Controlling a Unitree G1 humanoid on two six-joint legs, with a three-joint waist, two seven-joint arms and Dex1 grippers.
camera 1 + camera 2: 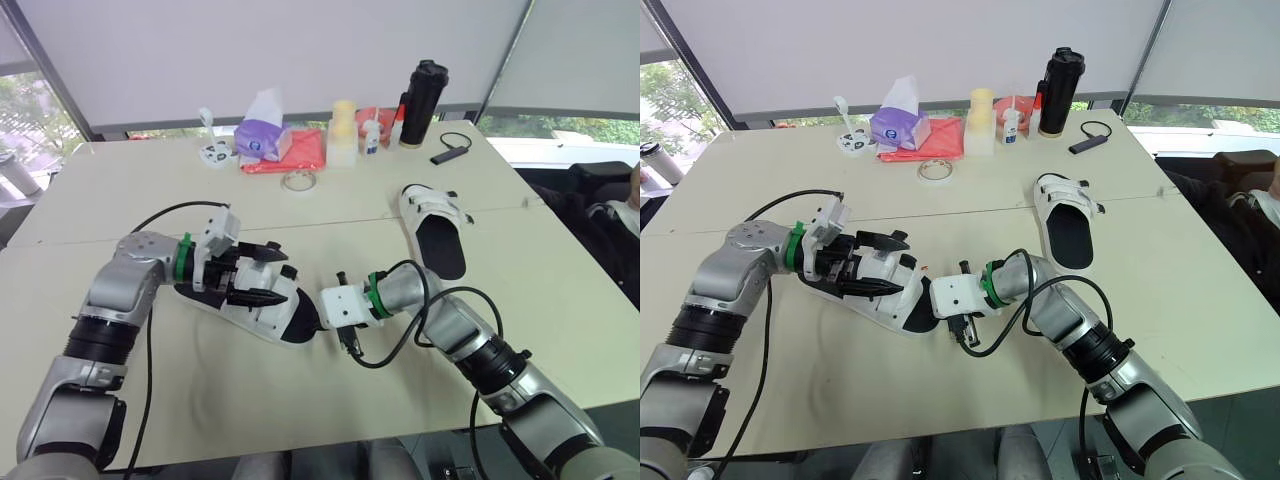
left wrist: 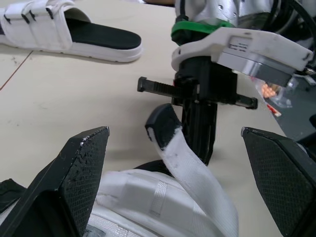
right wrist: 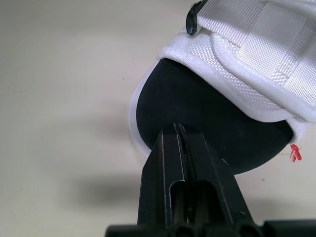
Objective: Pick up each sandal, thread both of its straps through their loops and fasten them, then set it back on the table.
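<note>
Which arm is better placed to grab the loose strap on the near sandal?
Left. The left gripper is open over the near sandal, and the loose strap stands up between its fingers. The right gripper is shut, its tip at the sandal's black footbed end, away from that strap.

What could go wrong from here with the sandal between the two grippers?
1. The loose strap stands ungripped between the open jaws of the left gripper; closing may miss or crease it.
2. The right gripper, jaws shut, only touches the sole edge of the sandal, which may slide.
</note>
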